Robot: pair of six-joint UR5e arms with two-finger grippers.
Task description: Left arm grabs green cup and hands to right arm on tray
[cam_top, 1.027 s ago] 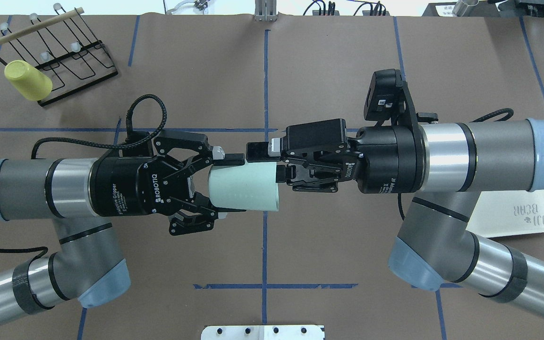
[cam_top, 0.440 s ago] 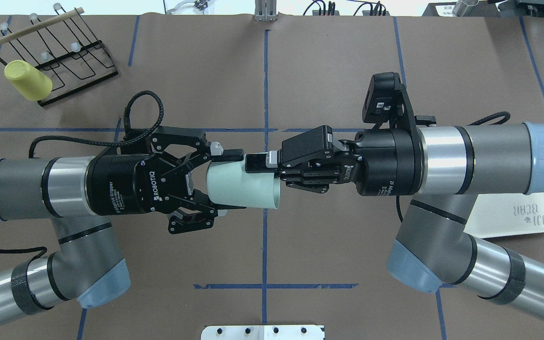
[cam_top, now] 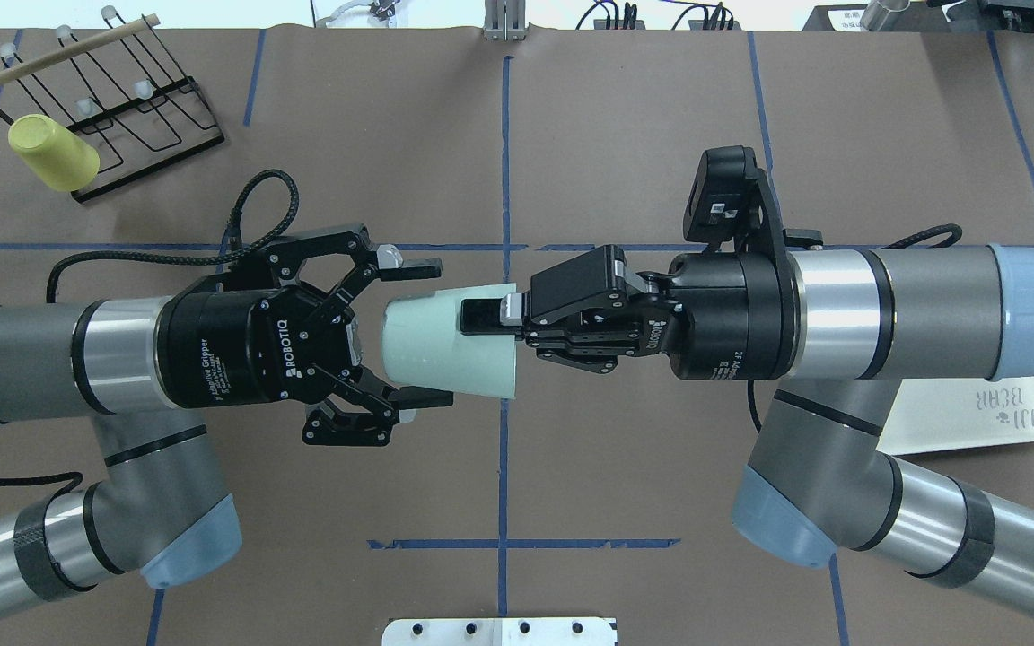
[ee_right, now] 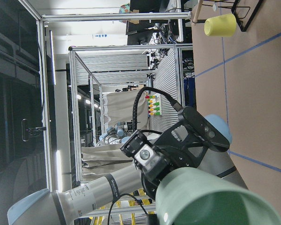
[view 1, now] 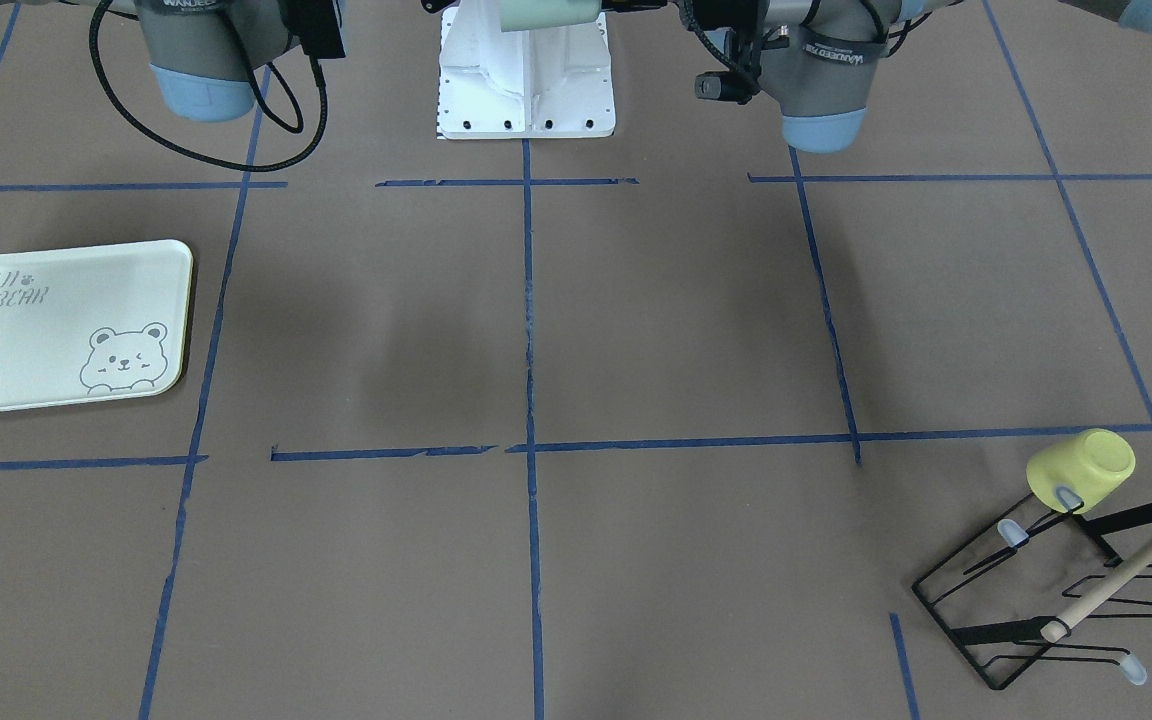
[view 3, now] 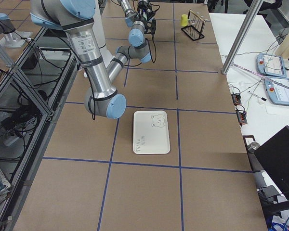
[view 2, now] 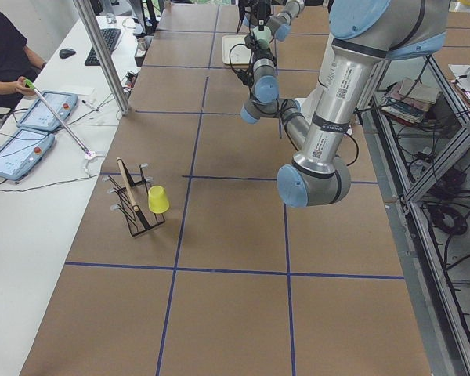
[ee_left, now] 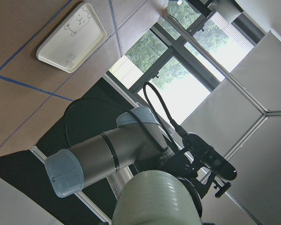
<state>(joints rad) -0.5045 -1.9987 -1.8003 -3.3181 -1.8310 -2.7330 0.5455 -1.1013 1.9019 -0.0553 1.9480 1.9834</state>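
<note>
While midair, one green cup (cam_top: 434, 361) tight in the right pincer (cam_top: 481, 319); the left pincer (cam_top: 436, 332) wide, empty.

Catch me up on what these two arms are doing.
A hand-over is under way in mid-air above the middle of the table. The right gripper is shut on the rim of the green cup, which is held on its side between the arms. The left gripper is open, its fingers spread either side of the cup's base. The tray has no cup on it yet. A yellow cup sits on the rack.
</note>
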